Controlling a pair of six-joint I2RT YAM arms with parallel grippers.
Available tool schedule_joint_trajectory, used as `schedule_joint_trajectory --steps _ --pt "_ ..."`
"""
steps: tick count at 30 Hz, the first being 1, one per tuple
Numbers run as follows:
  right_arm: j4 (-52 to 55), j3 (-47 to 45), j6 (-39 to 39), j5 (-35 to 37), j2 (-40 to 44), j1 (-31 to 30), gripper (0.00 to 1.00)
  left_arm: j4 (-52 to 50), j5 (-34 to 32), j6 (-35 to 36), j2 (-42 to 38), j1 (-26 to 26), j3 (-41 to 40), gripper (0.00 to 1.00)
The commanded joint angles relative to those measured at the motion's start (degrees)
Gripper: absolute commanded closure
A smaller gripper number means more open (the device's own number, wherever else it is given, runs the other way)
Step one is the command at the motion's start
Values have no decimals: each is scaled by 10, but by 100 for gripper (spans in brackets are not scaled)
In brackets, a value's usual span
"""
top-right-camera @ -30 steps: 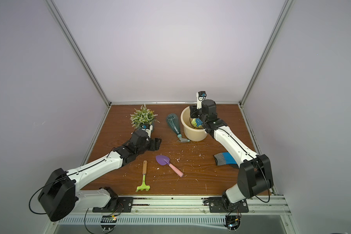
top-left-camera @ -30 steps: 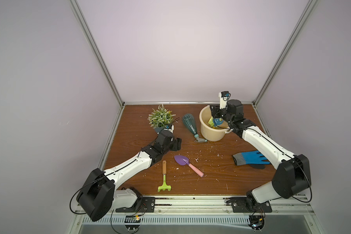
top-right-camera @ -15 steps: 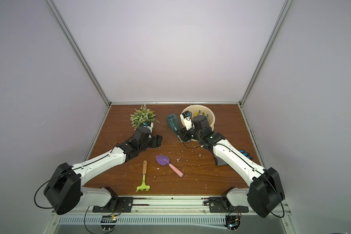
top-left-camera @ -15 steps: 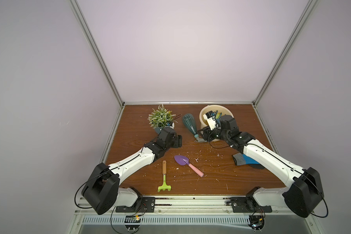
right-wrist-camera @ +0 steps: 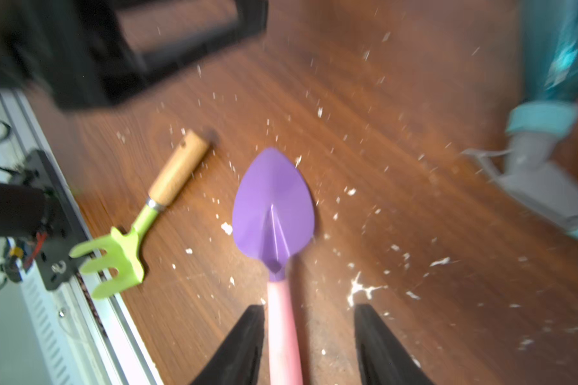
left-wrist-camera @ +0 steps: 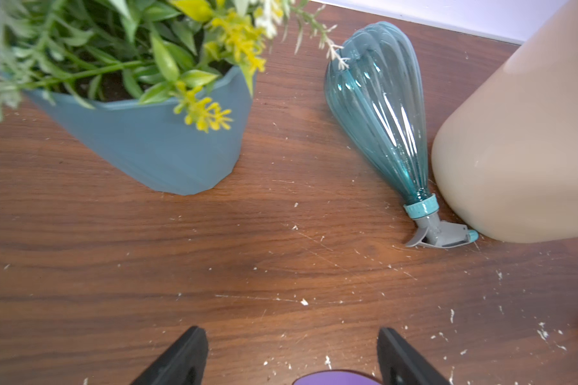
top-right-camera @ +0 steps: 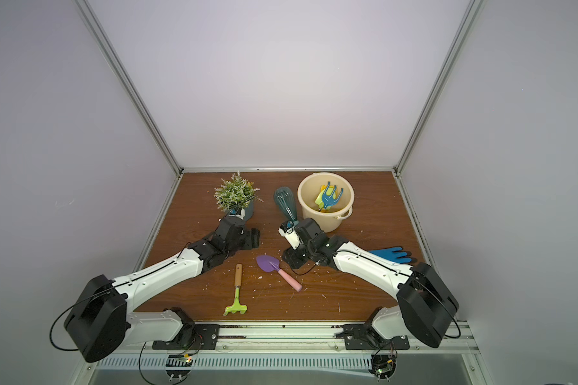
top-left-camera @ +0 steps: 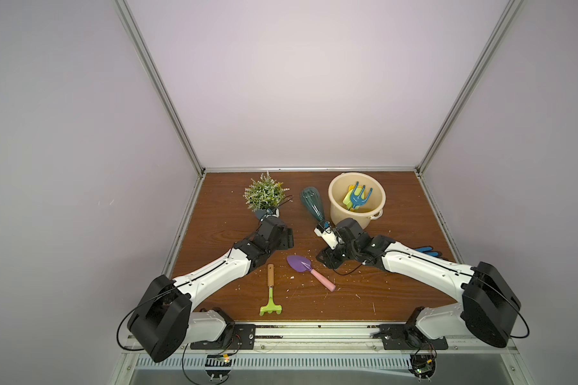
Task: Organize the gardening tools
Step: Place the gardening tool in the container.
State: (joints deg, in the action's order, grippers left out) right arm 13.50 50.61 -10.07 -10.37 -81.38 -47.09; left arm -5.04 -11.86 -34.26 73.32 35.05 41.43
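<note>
Back from the bucket (top-left-camera: 347, 216), the right gripper (right-wrist-camera: 308, 308), part-open and empty, straddled the purple trowel (right-wrist-camera: 272, 206) at its handle, likely the next pick

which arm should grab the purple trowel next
Right. The right hand sits open over the purple trowel, pink handle between its fingers. The left hand, also open, points toward the teal spray bottle, only the blade tip under it.
</note>
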Motion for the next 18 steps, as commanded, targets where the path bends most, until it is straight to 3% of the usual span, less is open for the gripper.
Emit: schedule_joint_trajectory --steps 1,13,18 --pt "-23 2 -8 20 -23 -29 50 -21 -28 -16 -22 -8 -14 16" --pt "8 60 4 80 -141 -90 53 -28 -33 -16 -58 -16 -37 16" --pt "13 75 -2 110 -163 -94 61 -25 -32 -17 -66 -20 -48 16"
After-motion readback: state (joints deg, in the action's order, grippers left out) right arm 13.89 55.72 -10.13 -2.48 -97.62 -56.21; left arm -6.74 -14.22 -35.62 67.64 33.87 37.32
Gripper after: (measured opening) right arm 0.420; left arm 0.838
